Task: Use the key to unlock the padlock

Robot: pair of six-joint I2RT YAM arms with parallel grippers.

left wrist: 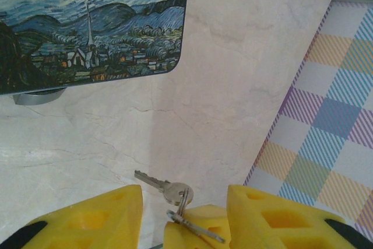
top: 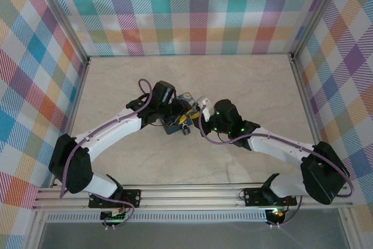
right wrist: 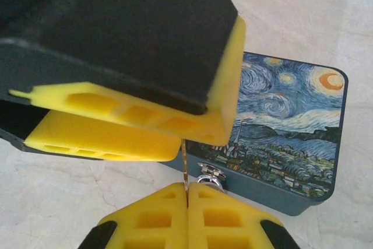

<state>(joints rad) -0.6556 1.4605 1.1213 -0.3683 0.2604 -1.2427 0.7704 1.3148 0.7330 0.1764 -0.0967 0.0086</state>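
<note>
The key [left wrist: 195,228] is pinched in the closed right gripper [right wrist: 187,193] and presented between the parted fingers of the left gripper [left wrist: 183,202], probably for regrasping.

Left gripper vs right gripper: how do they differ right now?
Jaws: the left gripper has its fingers standing apart, while the right gripper has its fingers pressed together.
Load: the right gripper pinches the key. The left gripper clamps nothing, and its fingers straddle the right gripper's tip and the key.
Shared: both have yellow fingertips and meet just beside the painted box.
</note>
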